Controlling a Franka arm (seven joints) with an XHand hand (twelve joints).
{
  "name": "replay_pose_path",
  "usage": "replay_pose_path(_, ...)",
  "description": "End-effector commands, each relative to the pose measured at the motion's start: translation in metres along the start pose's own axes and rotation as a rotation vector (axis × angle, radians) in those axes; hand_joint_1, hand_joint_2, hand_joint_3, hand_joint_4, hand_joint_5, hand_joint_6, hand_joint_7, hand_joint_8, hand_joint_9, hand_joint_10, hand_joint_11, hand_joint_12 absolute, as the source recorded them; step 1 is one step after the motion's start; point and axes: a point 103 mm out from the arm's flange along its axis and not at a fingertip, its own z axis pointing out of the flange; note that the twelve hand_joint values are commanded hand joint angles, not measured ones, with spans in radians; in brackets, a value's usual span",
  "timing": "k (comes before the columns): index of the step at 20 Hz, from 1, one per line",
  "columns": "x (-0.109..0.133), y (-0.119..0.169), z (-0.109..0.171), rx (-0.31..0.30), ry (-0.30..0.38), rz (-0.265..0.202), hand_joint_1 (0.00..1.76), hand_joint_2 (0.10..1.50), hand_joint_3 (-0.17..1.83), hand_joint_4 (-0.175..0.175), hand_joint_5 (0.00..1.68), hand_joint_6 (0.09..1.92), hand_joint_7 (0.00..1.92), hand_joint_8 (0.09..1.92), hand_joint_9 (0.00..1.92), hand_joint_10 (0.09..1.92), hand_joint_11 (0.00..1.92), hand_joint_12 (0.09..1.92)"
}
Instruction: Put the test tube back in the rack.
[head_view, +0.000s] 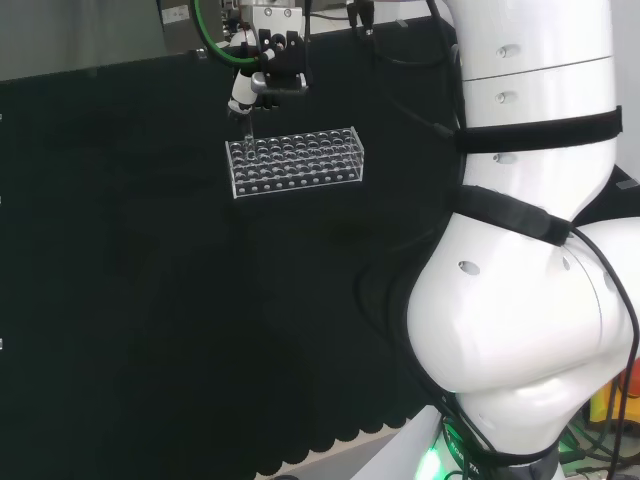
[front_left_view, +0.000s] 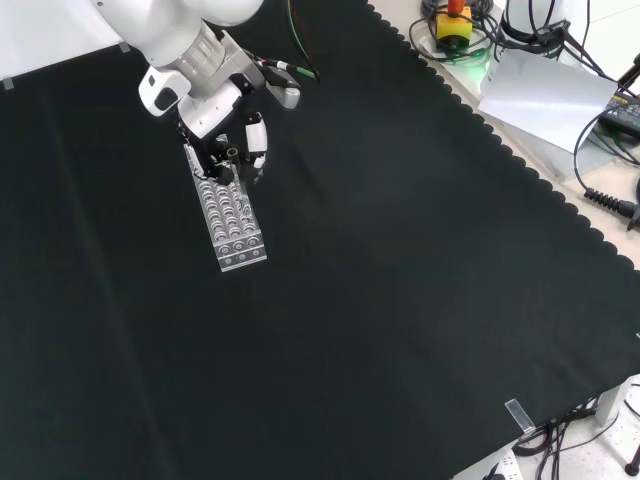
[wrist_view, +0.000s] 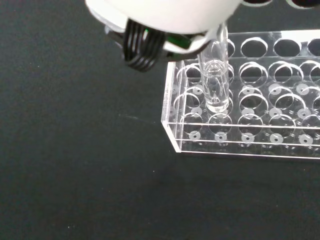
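Note:
A clear plastic rack (head_view: 296, 160) with several rows of round holes lies on the black cloth, and its holes look empty. The black and white hand (head_view: 268, 78) hangs just above the rack's left far corner in the head view, its fingers curled round a clear glass test tube (head_view: 247, 128) that points down. In the wrist view the test tube (wrist_view: 216, 82) stands upright with its rounded lower end at a hole near the end of the rack (wrist_view: 240, 140); how deep it sits I cannot tell. The front view has the hand (front_left_view: 236, 150) over the upper end of the rack (front_left_view: 233, 222).
The arm's big white links (head_view: 530, 250) take up the head view's right. Beyond the cloth's scalloped edge (front_left_view: 520, 150) in the front view lie a yellow box with a red button (front_left_view: 455, 22), a grey sheet (front_left_view: 545, 95) and cables (front_left_view: 605, 195).

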Motion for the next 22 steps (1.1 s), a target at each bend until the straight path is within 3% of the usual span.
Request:
replay_pose_path(1,-0.004,0.000,0.001,0.005,0.007,-0.006,1.22,0.66,0.65,-0.175,1.28,0.64,1.69,0.55,1.58,0.53,1.23,0.90)
replay_pose_path(22,-0.006,0.012,0.019,0.045,0.010,0.014,1.22,0.66,0.65,-0.175,1.28,0.64,1.69,0.55,1.58,0.53,1.23,0.90)
